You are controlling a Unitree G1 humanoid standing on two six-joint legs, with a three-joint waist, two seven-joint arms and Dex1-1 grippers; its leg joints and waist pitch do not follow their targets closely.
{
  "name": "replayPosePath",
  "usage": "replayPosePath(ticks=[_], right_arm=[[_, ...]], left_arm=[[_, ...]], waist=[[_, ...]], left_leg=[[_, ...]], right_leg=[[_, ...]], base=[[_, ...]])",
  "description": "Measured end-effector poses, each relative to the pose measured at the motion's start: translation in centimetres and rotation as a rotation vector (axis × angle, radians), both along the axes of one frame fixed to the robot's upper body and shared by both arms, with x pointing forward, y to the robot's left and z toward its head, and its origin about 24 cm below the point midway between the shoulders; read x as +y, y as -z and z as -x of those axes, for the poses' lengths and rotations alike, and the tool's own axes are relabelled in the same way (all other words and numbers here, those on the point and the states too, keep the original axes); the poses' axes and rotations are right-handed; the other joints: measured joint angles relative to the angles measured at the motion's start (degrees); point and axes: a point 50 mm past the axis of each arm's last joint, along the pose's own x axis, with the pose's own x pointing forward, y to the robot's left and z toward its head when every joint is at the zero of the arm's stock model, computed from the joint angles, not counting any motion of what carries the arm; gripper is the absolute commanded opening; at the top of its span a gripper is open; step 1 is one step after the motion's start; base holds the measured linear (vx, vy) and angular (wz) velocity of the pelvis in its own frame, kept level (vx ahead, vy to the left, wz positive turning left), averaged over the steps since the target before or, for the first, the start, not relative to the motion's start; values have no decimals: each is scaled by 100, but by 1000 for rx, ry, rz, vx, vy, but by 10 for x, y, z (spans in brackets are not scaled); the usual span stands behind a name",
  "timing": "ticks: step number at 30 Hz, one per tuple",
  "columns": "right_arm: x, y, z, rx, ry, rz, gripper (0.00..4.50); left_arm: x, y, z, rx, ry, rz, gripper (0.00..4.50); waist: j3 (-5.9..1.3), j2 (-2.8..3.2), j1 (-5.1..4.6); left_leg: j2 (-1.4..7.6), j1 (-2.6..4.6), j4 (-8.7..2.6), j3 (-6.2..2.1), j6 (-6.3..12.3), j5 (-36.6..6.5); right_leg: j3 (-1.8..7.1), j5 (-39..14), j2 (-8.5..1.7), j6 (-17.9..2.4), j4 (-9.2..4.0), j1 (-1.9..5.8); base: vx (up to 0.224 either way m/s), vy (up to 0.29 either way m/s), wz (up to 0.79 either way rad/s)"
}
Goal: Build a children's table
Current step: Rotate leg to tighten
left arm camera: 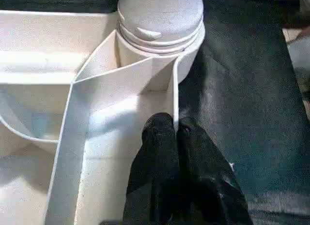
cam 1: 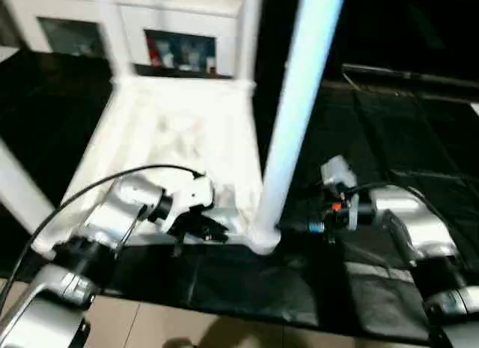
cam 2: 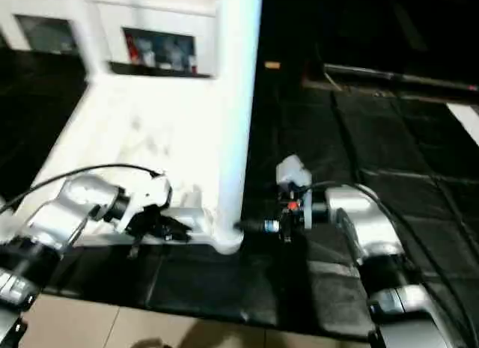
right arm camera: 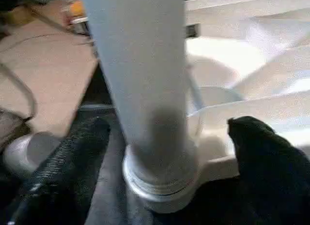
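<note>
**Right wrist view: leg seated in the near corner socket**

Right wrist view shows the children's table [cam 1: 172,131] lying upside down on the black mat [cam 1: 247,281], one white leg [cam 1: 296,108] rising from its near right corner. The right gripper [right arm camera: 169,152] has its fingers spread wide either side of that leg's base, gripping nothing. The left gripper [left arm camera: 177,138] rests inside the framed underside just beside the same leg, fingers closed on the frame's thin edge wall. Beyond the table stands a glass-door cabinet [cam 1: 179,41].

To finish well, I judge the leg should be turned fully home, kept upright, while the left steadies the frame against twisting.
</note>
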Motion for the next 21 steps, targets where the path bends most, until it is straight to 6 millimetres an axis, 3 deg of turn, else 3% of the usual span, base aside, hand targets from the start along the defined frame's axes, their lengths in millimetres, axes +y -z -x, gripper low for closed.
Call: replayPosePath(ticks=[8, 10, 12, 21], right_arm=[[7, 11, 0, 56, -62, 20, 317], [9, 10, -1, 56, -79, 16, 317], [11, 9, -2, 51, -87, 11, 284], [11, 11, -3, 59, -83, 8, 211]], left_arm=[[-4, -1, -3, -13, 58, -17, 0], [-5, -1, -4, -14, 63, -16, 0], [-5, -1, -4, -17, 67, -16, 0], [-5, 1, -5, -18, 71, -16, 0]], waist=[[-2, -9, -29], [-2, -10, -19], [-4, -16, -13], [-7, -21, 5]], left_leg=[[2, 2, 1, -1, 0, 1], [2, 1, 2, -1, 0, 1], [2, 1, 3, -1, 0, 1], [2, 2, 3, -2, 0, 1]], right_leg=[[-1, 0, -1, 0, 7, 0], [-2, 0, -1, 0, 7, 0], [-1, 0, -1, 0, 7, 1], [-1, 0, -1, 0, 7, 3]], base=[[0, 0, 0], [0, 0, 0], [0, 0, 0], [0, 0, 0]])
